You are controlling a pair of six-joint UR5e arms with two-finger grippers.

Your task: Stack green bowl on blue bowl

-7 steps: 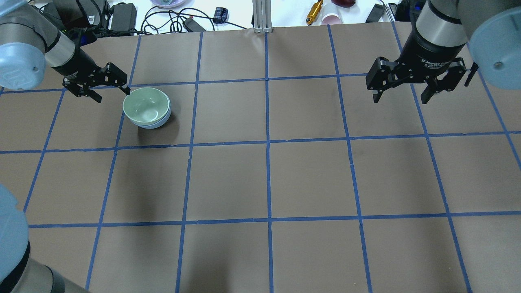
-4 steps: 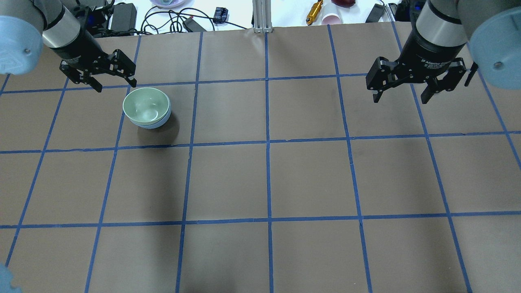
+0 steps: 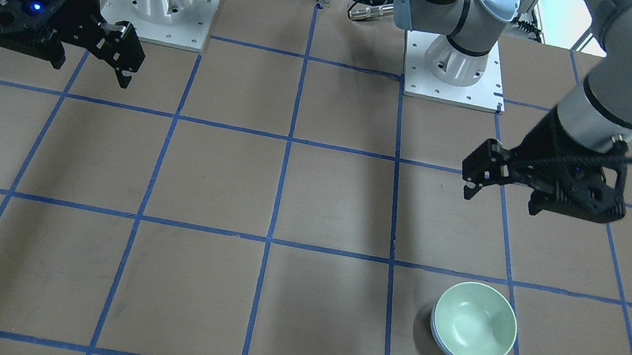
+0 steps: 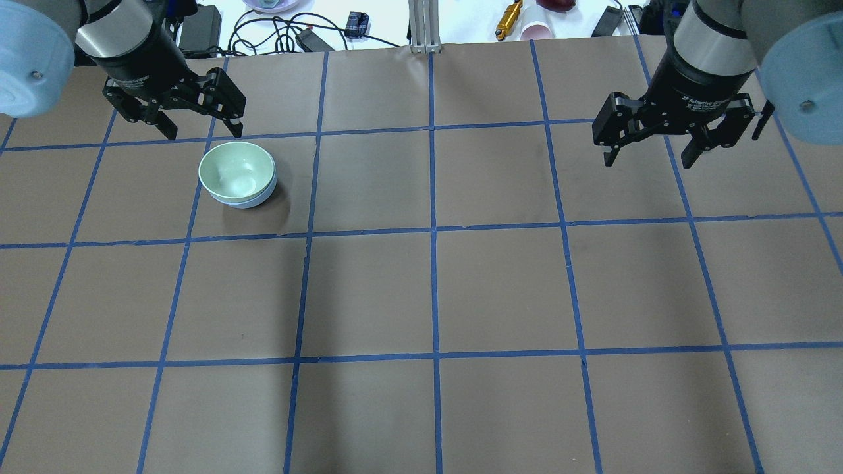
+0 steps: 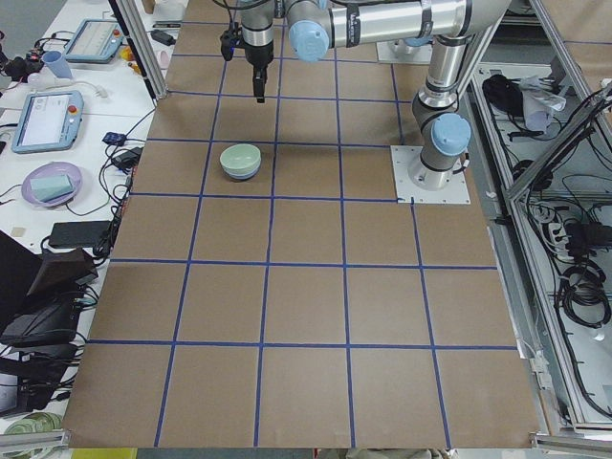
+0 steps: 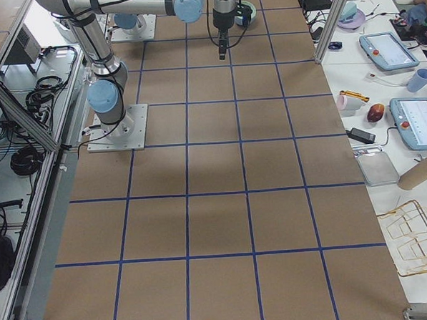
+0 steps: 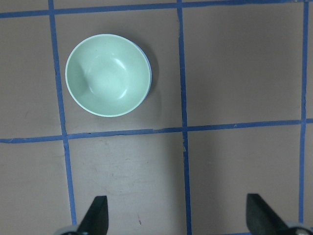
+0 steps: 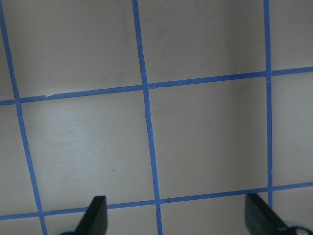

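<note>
Green bowl point(image 4: 236, 170) nested in blue bowl point(image 4: 249, 204), just ahead of the spread left jaws; right jaws spread, well apart

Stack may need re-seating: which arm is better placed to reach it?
Left. The left gripper hangs open near the green bowl, nested in the blue bowl; the right gripper is far off.

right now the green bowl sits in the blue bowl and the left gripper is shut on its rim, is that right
Not quite. The left gripper is not shut on the rim: the overhead view shows it open, apart from both bowls and holding nothing. The rest holds: the green bowl sits in the blue bowl.
</note>
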